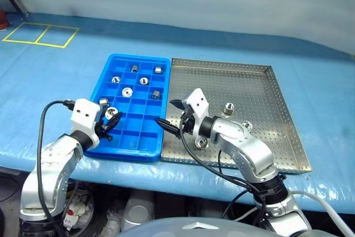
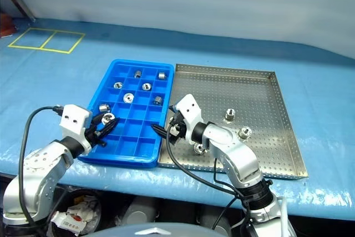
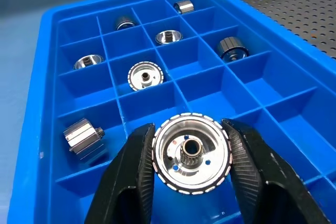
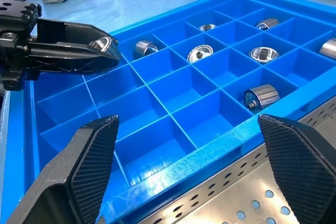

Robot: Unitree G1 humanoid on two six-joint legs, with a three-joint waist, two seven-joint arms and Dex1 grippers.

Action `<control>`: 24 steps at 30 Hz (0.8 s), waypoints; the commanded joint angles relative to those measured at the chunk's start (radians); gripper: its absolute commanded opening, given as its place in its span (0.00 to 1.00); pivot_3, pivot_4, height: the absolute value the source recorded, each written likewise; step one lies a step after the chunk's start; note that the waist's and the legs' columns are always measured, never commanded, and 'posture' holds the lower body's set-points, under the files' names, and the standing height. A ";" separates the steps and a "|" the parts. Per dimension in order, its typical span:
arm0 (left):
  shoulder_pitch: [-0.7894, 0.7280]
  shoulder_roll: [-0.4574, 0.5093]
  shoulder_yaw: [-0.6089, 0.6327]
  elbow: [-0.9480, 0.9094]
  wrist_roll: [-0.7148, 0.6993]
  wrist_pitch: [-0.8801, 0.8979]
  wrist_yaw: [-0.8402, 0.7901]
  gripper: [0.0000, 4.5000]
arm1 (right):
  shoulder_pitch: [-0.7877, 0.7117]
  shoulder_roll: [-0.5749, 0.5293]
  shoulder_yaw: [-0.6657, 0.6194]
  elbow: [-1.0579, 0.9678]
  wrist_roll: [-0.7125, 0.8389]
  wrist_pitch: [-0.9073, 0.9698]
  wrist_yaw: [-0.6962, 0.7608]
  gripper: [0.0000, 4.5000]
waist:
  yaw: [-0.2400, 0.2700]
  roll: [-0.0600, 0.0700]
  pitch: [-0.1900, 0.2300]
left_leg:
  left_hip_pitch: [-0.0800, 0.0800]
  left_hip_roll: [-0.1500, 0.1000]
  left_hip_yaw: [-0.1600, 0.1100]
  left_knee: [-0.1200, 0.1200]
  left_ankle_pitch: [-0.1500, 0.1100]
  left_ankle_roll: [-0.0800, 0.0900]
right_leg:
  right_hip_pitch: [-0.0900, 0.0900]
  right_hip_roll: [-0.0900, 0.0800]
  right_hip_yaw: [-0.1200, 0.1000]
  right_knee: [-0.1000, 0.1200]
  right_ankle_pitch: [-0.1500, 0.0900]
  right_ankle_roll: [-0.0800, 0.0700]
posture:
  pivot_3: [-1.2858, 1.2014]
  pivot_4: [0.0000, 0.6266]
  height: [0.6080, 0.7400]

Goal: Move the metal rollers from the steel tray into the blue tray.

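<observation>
The blue tray (image 1: 138, 58) lies left of the steel tray (image 1: 260, 90), their long sides touching. Several metal rollers (image 1: 143, 80) sit in the blue tray's far compartments. Three more rollers (image 1: 228, 107) rest on the steel tray's perforated floor near its middle and front. My left gripper (image 1: 111, 119) hovers over the blue tray's near left compartments, shut on a shiny roller (image 3: 191, 153) with a toothed rim. My right gripper (image 1: 171, 115) stands open and empty over the seam between the two trays, pointing towards the blue tray (image 4: 173, 103).
Both trays lie on a blue table cover, close to its front edge. Yellow tape squares (image 1: 41, 33) mark the cover at the far left. The steel tray's raised rim (image 1: 169, 109) borders the blue tray.
</observation>
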 commanded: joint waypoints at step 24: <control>-0.057 0.053 0.013 0.000 -0.112 0.142 0.025 0.99 | 0.032 -0.009 -0.038 -0.091 0.007 -0.017 -0.036 1.00 | -0.020 0.000 0.000 | 0.000 0.000 -0.001 -0.002 0.000 0.000 | 0.000 0.000 -0.001 -0.001 -0.001 -0.001 | 0.65 0.24 1.00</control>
